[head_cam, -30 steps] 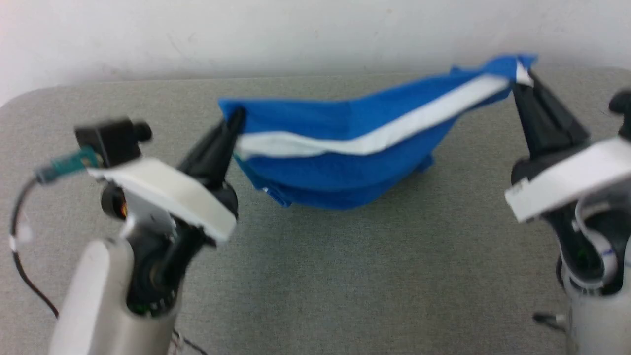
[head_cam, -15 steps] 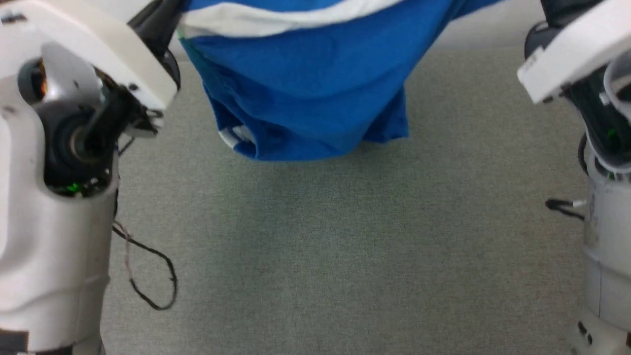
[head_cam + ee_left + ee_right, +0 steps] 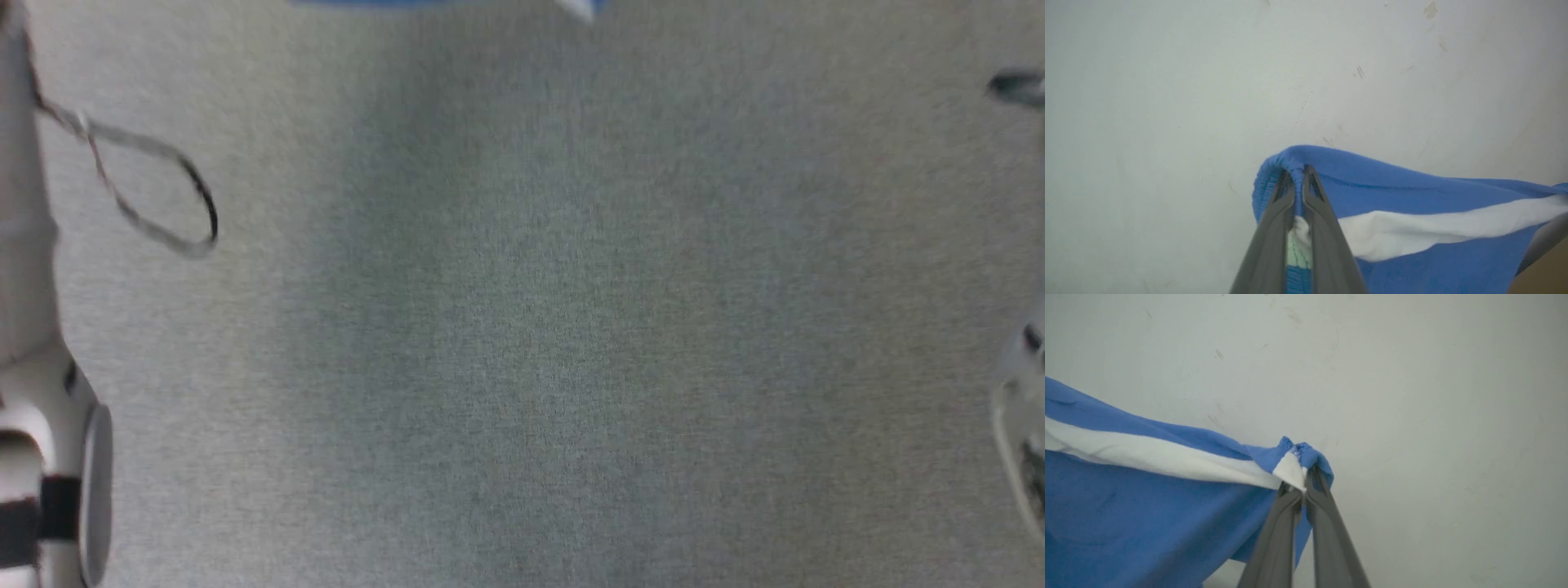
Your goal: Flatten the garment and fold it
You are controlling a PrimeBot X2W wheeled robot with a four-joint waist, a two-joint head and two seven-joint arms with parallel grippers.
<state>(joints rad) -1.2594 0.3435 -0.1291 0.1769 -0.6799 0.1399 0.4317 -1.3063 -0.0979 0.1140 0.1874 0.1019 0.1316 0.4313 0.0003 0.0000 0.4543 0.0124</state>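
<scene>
Shorts [image 3: 1412,192] hang stretched in the air against a pale wall [image 3: 1167,81], white stripe [image 3: 1433,232] running across. One top corner is clamped tight in the left fingers [image 3: 1271,228], the other pinched closed in the right fingers [image 3: 1276,539]. Head view shows a blue sliver at the top edge, with grey counter [image 3: 522,327] below it.

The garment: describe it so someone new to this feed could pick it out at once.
Start at the pale scuffed wall. The garment is the soft cloth strung in front of it from the left claw to the right claw, each shut on one end of its top edge. It alone is bright blue, crossed by one white band.
</scene>
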